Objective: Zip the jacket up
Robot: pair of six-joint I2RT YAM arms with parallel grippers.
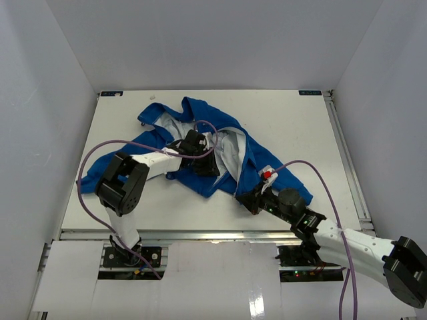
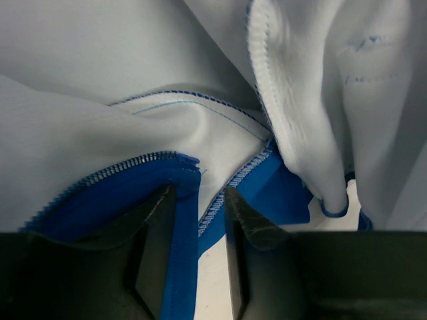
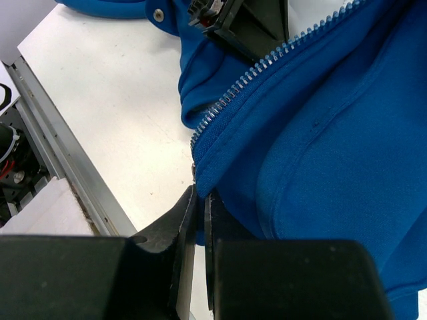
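Overhead, the white matte table (image 1: 300,133) is flat and boxed by plain pale walls (image 1: 200,40) on three sides. A grooved metal rail (image 3: 67,153) runs along its near edge. A small blue tag (image 1: 310,91) sits at each far corner, print too small to read.

The jacket (image 1: 233,157) lies crumpled and open at mid-table, with the pale lining (image 2: 100,67) showing in the middle.
- Shell: bright blue, smooth and soft, with rounded folds.
- Lining: thin, grey-white, blue stitching along its edges.
- Zipper (image 3: 267,60): a pale toothed strip running down to the hem corner, with one round snap (image 3: 158,13) on the blue cloth beyond it.

Left jaws stand apart over the jacket's middle. A blue zipper edge lies loose in the gap, with bare table beside it. Right jaws are pinched together on the hem corner just below the zipper's end.

Purple cables (image 1: 100,150) loop off both arms.
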